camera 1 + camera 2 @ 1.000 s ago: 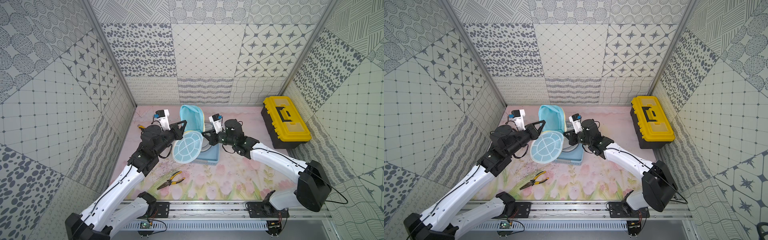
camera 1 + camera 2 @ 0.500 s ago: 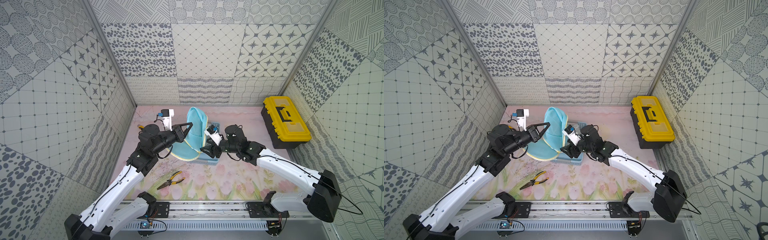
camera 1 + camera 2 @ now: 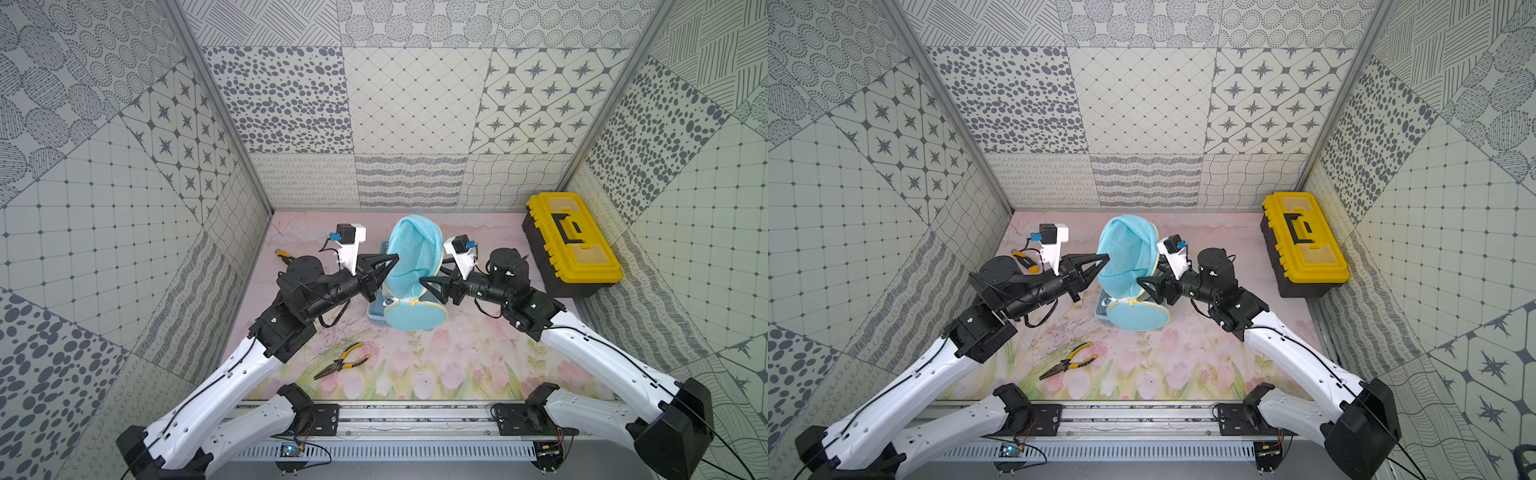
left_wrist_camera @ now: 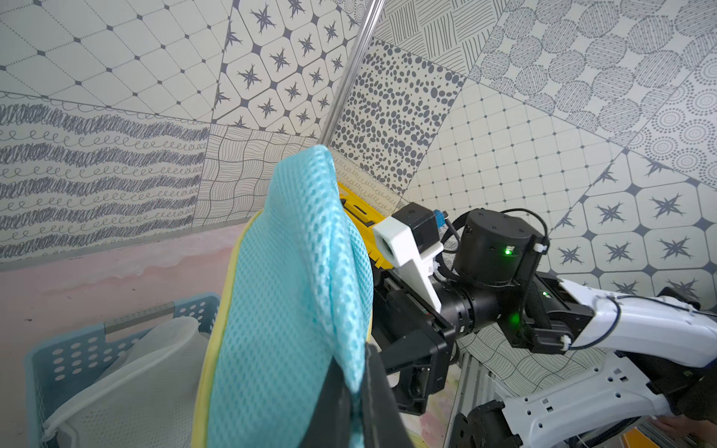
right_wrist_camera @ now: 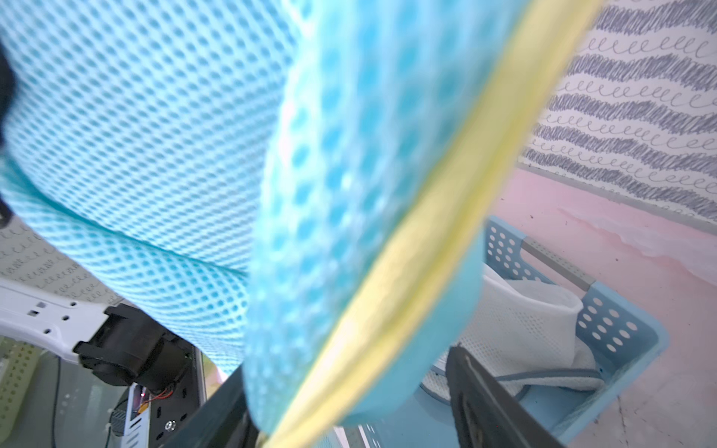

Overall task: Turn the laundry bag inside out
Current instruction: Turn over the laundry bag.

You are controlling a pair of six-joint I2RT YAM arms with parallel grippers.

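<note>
The laundry bag (image 3: 417,253) (image 3: 1126,253) is light blue mesh with yellow trim. It hangs upright over the basket, and its round end (image 3: 415,315) (image 3: 1137,315) faces the front. My left gripper (image 3: 394,258) (image 3: 1106,258) is shut on a fold of the mesh at the bag's left side; the left wrist view shows the pinched fold (image 4: 357,382). My right gripper (image 3: 432,272) (image 3: 1148,272) is open at the bag's right side. In the right wrist view (image 5: 349,395) the yellow-trimmed rim (image 5: 407,291) passes between the spread fingers (image 5: 481,391).
A blue perforated basket (image 3: 375,309) (image 4: 77,341) (image 5: 620,329) under the bag holds a white mesh bag (image 4: 147,368) (image 5: 523,322). Pliers (image 3: 343,361) lie on the mat in front. A yellow toolbox (image 3: 571,241) stands at the right wall. A yellow-handled tool (image 3: 1023,261) lies by the left wall.
My right gripper has opened and let go of the bag. The left gripper lifted the bag, and its round end swung from the left side down to the front of the basket.
</note>
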